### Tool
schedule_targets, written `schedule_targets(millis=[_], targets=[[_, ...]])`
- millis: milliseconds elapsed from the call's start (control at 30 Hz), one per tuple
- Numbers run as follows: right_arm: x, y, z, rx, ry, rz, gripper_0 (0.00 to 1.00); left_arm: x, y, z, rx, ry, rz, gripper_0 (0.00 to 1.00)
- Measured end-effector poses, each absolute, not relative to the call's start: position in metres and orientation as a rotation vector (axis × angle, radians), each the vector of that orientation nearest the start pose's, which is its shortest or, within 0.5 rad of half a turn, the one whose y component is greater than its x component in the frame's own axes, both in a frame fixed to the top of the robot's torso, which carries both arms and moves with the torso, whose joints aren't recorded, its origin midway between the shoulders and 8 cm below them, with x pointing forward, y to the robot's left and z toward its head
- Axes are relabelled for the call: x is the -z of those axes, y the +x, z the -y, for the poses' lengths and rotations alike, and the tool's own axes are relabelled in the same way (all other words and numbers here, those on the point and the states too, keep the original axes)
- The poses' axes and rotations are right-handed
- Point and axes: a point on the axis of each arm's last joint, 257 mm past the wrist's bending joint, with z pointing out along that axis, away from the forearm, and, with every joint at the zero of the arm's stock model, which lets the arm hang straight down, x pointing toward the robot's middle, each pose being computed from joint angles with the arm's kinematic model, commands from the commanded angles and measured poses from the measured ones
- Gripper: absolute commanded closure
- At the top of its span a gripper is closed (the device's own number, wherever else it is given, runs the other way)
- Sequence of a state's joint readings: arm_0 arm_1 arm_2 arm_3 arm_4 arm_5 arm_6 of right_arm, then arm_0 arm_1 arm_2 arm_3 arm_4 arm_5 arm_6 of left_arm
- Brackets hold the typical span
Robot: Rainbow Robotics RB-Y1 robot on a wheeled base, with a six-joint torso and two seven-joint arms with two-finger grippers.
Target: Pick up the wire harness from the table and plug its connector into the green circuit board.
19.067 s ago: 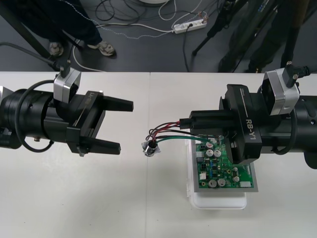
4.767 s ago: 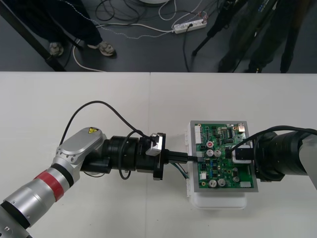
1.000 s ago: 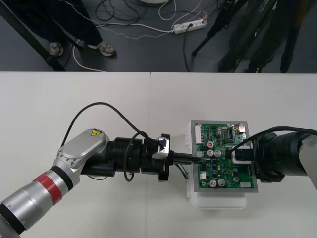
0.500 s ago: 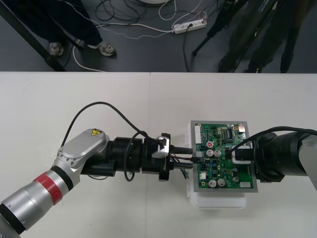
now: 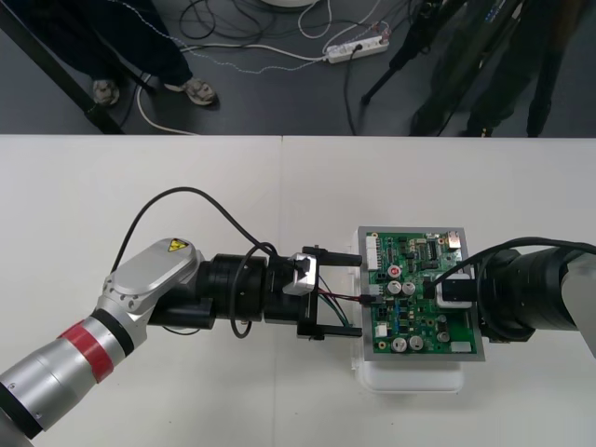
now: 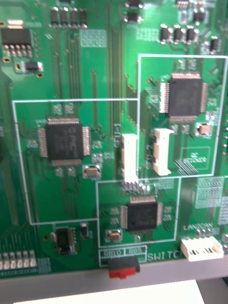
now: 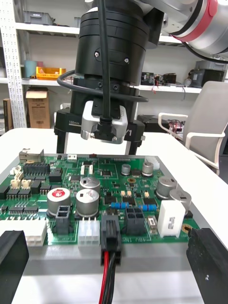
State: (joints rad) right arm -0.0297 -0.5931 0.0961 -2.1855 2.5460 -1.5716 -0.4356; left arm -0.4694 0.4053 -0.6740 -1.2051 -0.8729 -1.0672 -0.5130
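Small black harness plug (image 7: 110, 235) looks seated in green circuit board (image 7: 112, 190), so left pincer (image 5: 358, 295) spread apart, prob. letting go; right pincer (image 7: 98, 151), also apart, at board's opposite edge.

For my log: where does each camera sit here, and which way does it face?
Front: overhead, looking steeply down at the table; both arms enter, left gripper open beside the green circuit board.
Left wrist: level across the board toward the right gripper; own fingers flank the seated plug.
Right wrist: close, square onto the board.
Shared: all see the board.
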Motion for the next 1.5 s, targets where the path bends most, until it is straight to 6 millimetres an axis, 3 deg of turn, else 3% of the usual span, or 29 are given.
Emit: schedule_targets(millis=[267, 500, 800, 1033, 1233, 1500], targets=[[0.274, 0.374, 0.251, 0.271, -1.895, -1.900, 0.00, 0.232, 0.357, 0.059, 0.985, 1.412, -0.996, 0.01], [0.260, 0.362, 0.259, 0.149, -1.912, -1.880, 0.00, 0.224, 0.381, 0.032, 0.890, 1.426, -1.000, 0.01], [0.213, 0.356, 0.266, 0.010, -1.848, -1.826, 0.00, 0.207, 0.397, 0.003, 0.780, 1.447, -0.975, 0.01], [0.179, 0.334, 0.241, -0.306, -1.754, -1.746, 0.00, 0.189, 0.415, -0.018, 0.674, 1.422, -0.959, 0.01], [0.163, 0.322, 0.222, -0.441, -1.721, -1.685, 0.00, 0.172, 0.424, -0.035, 0.602, 1.408, -0.938, 0.01], [0.144, 0.304, 0.198, -0.593, -1.695, -1.594, 0.00, 0.142, 0.438, -0.078, 0.530, 1.431, -0.979, 0.01]])
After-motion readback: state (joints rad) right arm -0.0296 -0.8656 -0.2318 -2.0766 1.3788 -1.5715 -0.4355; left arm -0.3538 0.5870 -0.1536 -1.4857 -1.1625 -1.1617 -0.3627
